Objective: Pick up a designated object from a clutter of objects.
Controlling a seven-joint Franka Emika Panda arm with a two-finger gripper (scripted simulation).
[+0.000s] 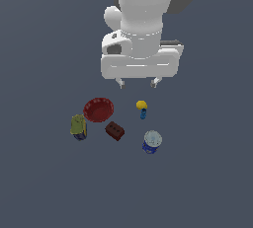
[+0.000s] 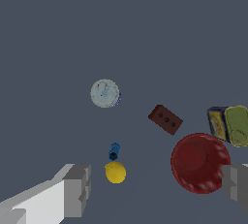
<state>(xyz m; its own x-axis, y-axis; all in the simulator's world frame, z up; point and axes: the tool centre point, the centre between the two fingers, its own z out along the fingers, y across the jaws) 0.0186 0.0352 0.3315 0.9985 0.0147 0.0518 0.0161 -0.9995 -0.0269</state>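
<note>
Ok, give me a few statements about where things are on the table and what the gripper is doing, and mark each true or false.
1. The gripper holds the blue can. False: it hangs open above the items with nothing between its fingers.
2. The brick lies between the red bowl and the blue can in the exterior view. True.
3. The yellow-green can sits inside the bowl. False: it stands beside the bowl, on the floor.
4. The yellow-topped piece stands apart from the blue can. True.
5. The blue can lies on its side. False: it stands upright, its pale top facing up.
</note>
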